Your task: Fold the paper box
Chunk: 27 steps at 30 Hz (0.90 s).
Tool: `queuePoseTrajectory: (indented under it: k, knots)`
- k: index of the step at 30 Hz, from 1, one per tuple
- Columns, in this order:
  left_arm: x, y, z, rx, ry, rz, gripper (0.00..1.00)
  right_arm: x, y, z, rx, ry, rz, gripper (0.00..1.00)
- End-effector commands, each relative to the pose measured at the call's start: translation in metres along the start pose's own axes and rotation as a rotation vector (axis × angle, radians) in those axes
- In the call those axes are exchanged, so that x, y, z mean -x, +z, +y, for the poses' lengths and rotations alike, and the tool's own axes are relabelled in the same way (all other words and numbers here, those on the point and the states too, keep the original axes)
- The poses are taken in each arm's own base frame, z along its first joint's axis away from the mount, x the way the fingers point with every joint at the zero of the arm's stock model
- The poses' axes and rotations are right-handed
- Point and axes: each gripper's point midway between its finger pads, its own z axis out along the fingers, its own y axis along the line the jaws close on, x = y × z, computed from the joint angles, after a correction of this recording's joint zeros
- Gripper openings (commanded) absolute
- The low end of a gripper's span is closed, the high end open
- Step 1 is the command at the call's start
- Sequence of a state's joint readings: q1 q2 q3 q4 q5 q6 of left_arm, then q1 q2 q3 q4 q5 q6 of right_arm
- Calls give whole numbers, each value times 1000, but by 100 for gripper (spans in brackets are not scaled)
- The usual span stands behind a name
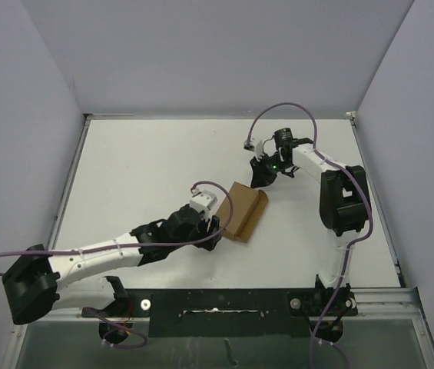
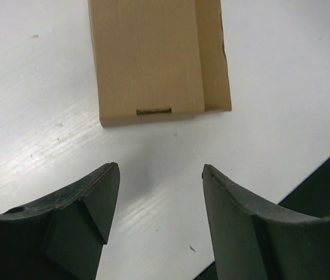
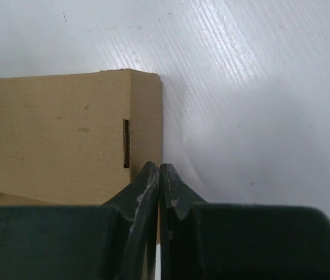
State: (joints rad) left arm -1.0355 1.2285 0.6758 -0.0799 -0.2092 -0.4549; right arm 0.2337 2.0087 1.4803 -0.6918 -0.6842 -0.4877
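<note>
The paper box (image 1: pixel 244 211) is a brown cardboard carton lying flat mid-table, with one side wall standing along its right edge. In the left wrist view the box (image 2: pixel 150 58) lies just beyond my left gripper (image 2: pixel 160 172), whose fingers (image 2: pixel 94 204) stand open over bare table, apart from the box, with nothing between them. My left gripper (image 1: pixel 215 229) sits at the box's near-left end. My right gripper (image 1: pixel 261 178) is at the far end. In the right wrist view it (image 3: pixel 159 167) is shut, tips pressed together at the corner of the box (image 3: pixel 59 146) beside a tab slot.
Grey walls enclose the white table (image 1: pixel 140 169) on three sides. A black strip (image 1: pixel 224 304) runs along the near edge, where the arm bases stand. Purple cables loop above both wrists.
</note>
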Motion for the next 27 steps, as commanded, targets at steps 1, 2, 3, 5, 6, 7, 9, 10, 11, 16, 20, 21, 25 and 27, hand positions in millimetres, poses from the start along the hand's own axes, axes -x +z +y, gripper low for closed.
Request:
queuePoseTrajectory:
  k: [1,2,3,5,6,7,9,10,11,16,20,21,25,27]
  knots:
    - [-3,-25,-7,-79,-133,-12,57,6,-14,7,-13,-60,-9,0]
    - [-6,-27,-2,-74,-142,-9,57,3,-13,13,1,-61,-7,0]
    - [-8,-29,1,-76,-151,-7,57,1,-13,19,16,-60,-3,0]
    - [-5,-34,7,-83,-169,-22,57,-5,-14,32,32,-67,7,0]
    - [-3,-36,10,-84,-173,-30,57,-7,-14,39,36,-72,11,0]
    - [0,-38,11,-87,-172,-39,56,-13,-12,49,47,-77,22,0]
    - [8,-43,7,-115,-140,-61,57,-18,-11,64,54,-93,39,0]
    - [13,-46,3,-140,-105,-69,57,-21,-11,72,61,-99,47,0]
    - [21,-49,-3,-173,-66,-87,57,-23,-10,80,68,-105,55,0]
    - [28,-63,-40,-339,276,-115,66,-34,-4,119,116,-143,91,0]
    - [20,-72,-59,-399,564,-175,85,-38,-2,130,132,-145,92,0]
    - [18,-74,-63,-413,617,-193,89,-38,-4,128,129,-143,89,0]
    - [-4,-75,-82,-483,787,-245,98,-37,-11,130,154,-130,56,1]
    - [-17,-70,-85,-445,863,-256,98,-35,-15,130,166,-127,33,2]
